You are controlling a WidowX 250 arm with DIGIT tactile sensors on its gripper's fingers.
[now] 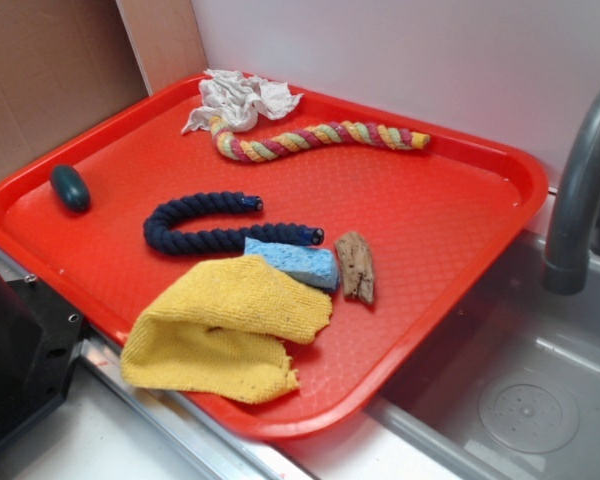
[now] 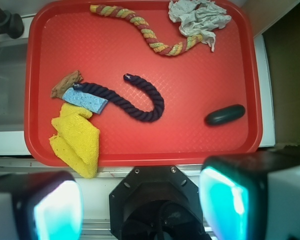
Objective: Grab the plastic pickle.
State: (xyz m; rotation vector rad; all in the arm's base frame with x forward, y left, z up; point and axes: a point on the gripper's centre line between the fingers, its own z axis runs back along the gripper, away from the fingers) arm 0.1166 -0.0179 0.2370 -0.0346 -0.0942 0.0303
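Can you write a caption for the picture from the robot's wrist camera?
Open gripper above a red tray holding a plastic pickle, ropes, sponge and cloths.

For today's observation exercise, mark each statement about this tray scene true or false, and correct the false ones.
1. The plastic pickle lies apart from the other items on the red tray. True.
2. The blue sponge sits on top of the pickle. False: it lies by the navy rope and the yellow cloth, away from the pickle.
3. The gripper holds the pickle. False: its fingers are spread wide and empty, off the tray.
4. The crumpled white cloth lies at one end of the multicoloured rope. True.
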